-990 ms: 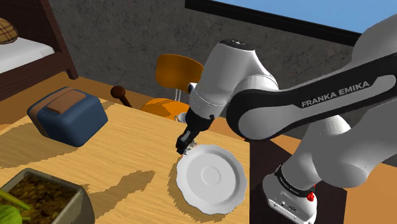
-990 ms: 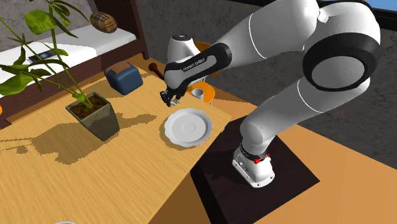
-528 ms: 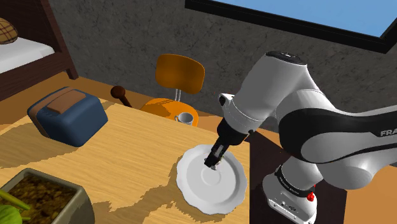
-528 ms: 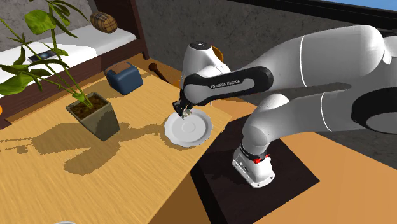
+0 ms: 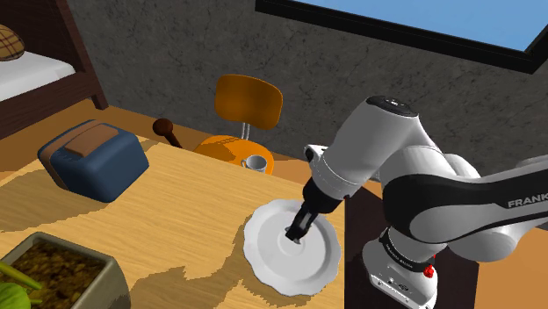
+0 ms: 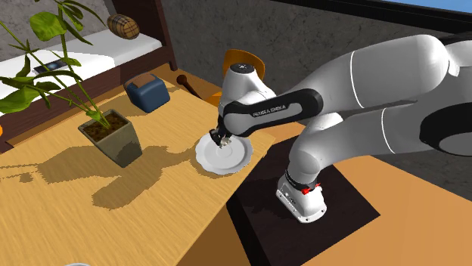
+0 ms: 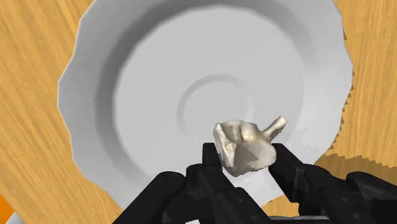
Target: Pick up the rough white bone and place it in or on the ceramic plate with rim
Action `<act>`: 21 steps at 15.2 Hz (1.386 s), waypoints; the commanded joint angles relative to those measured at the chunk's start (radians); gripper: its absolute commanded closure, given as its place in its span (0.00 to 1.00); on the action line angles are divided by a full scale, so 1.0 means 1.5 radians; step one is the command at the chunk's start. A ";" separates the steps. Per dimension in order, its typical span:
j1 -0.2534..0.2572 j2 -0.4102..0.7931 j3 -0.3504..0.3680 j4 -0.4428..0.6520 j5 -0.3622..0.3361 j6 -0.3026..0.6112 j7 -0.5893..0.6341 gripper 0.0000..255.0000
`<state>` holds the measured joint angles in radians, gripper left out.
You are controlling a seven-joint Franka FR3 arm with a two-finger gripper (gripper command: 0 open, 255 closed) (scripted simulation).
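A white scalloped plate point(image 5: 263, 262) lies on the wooden table near the stand, also seen in the second exterior view point(image 6: 236, 159). My gripper point(image 5: 293, 234) points down just above the plate's middle. In the wrist view a small, rough, off-white bone point(image 7: 245, 147) sits clasped between the two black fingers of the gripper point(image 7: 247, 156), held close over the plate's point(image 7: 140, 95) flat centre ring. I cannot tell whether the bone touches the plate. In the second exterior view the gripper point(image 6: 219, 141) hangs over the plate's far side.
A blue bag point(image 5: 92, 161) lies at the shoulder view's left, a planter point(image 5: 53, 272) at the lower left. A small cup point(image 5: 254, 163) stands beyond the table edge, on the seat of an orange chair point(image 5: 248, 101). The table edge and the stand point(image 5: 404, 263) adjoin the plate.
The arm has carried the bone from the plate's far rim to over its middle and lowered it. The fingers have stayed on the bone.
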<state>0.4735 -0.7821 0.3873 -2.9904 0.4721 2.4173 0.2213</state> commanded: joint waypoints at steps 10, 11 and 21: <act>0.016 0.088 0.015 -0.033 0.037 0.120 -0.019 1.00; 0.016 0.089 0.015 -0.033 0.037 0.120 -0.019 1.00; 0.012 0.048 0.010 -0.030 0.026 0.077 -0.014 0.00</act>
<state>0.4903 -0.6658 0.4060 -3.0322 0.5189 2.5752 0.1930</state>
